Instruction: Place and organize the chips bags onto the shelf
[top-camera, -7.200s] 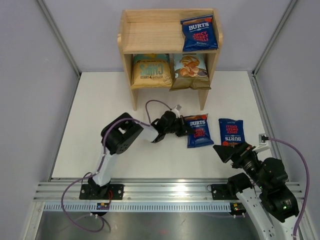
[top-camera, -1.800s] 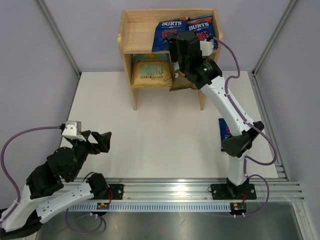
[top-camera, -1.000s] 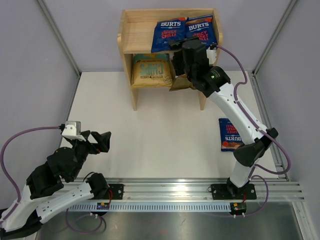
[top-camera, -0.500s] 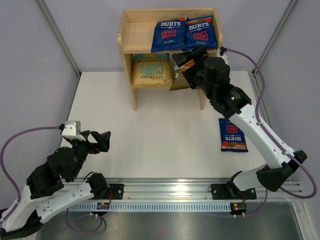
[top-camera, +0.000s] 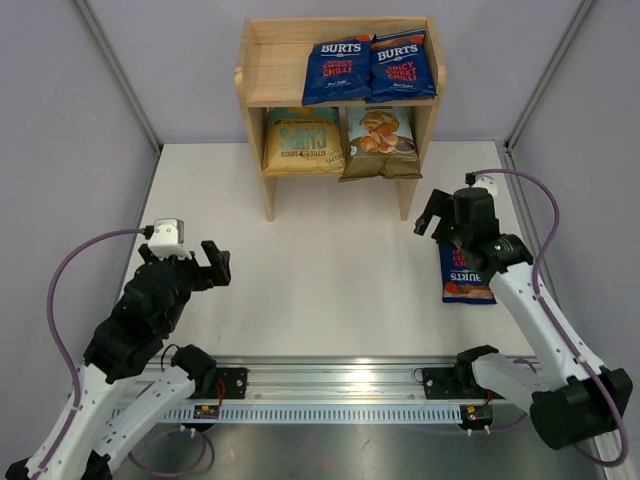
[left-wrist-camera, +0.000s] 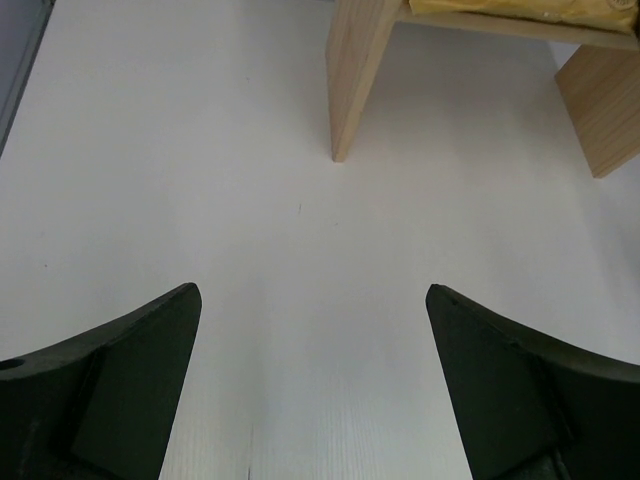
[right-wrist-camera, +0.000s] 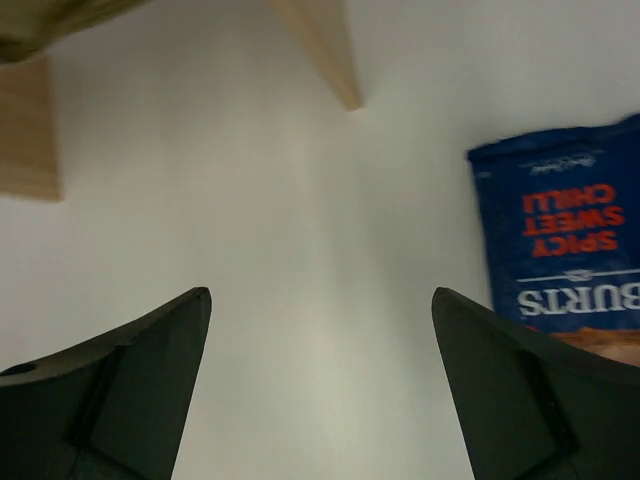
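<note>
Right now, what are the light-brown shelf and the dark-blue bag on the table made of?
The light-brown two-tier shelf looks like bare, matte wood: faint grain shows. The dark-blue Burts bag on the white table seems to be thin printed plastic film, slightly crinkled, though I can't be sure.

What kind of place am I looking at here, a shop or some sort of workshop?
Probably a robot test booth, not a shop: a left arm and right arm bolted to a metal rail, plain grey walls around a white table, and one wooden shelf holding a few chips bags.
</note>
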